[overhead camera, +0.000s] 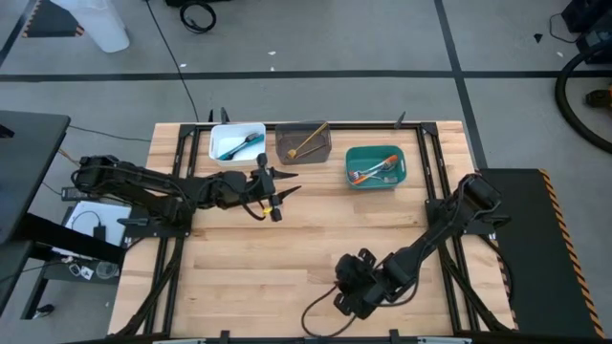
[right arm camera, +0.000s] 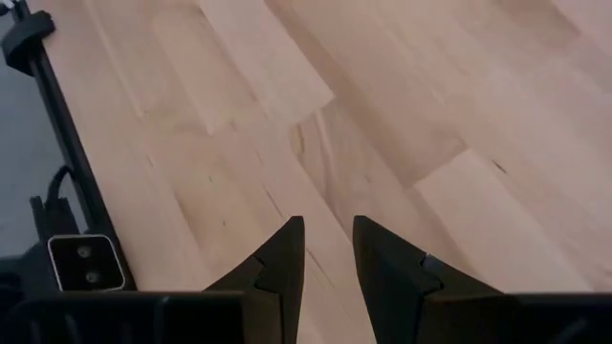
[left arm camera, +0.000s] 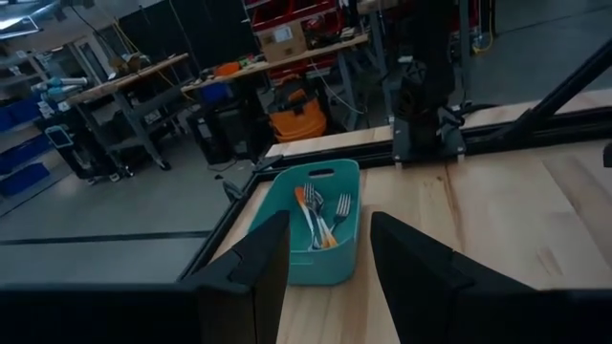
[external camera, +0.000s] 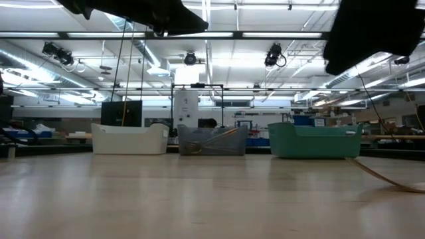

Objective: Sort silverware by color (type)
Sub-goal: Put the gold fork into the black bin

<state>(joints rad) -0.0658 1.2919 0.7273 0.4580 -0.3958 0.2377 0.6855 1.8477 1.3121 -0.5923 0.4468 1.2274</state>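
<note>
Silverware sits sorted in three bins along the table's far edge — blue-handled fork (overhead camera: 239, 146) in white bin (overhead camera: 218, 135), golden-tan spoon (overhead camera: 308, 140) in grey bin (overhead camera: 287, 154), orange-handled forks (left arm camera: 316, 216) in teal bin (left arm camera: 277, 205). Left gripper (left arm camera: 328, 250) hovers near the white bin, jaws parted, empty. Right gripper (right arm camera: 328, 250) low over bare wood at the near edge — jaws slightly apart, grasping nothing.

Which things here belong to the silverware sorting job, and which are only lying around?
Job:
blue fork in white bin
golden spoon in grey bin
orange forks in teal bin

Lying about:
cable loop on floor
white container on floor
</note>
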